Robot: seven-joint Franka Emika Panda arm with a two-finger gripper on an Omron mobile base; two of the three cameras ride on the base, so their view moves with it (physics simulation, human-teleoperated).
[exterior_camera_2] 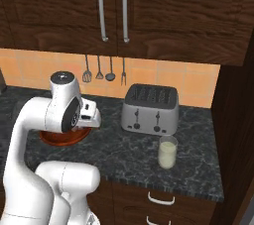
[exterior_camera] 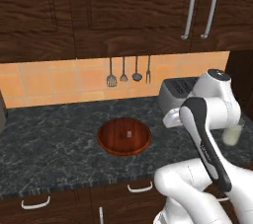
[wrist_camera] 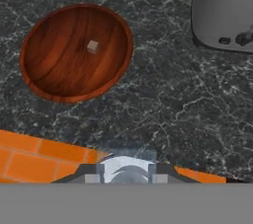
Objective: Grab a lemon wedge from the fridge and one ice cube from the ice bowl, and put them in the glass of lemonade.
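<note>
Arm (exterior_camera: 207, 139): nearest, raised over counter (exterior_camera: 49, 149); claw closed on a clear ice cube.
Bowl (wrist_camera: 76, 53): reddish wood, shallow, left of toaster (exterior_camera_2: 150, 109).
Glass (exterior_camera_2: 167, 152): pale lemonade, before toaster.
Cube (wrist_camera: 92, 46): tiny, whitish, mid-bowl. Risk: held cube slippery, may squirt free.

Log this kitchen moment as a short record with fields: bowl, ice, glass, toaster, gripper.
bowl: the ice bowl sits on the dark counter, left of the toaster
ice: one ice cube lies near the bowl's middle, untouched
glass: the glass of lemonade stands upright in front of the toaster, near the counter's edge
toaster: the silver toaster stands against the tiled wall
gripper: shut, above the counter between bowl and toaster; a clear ice cube held between the fingers
</note>
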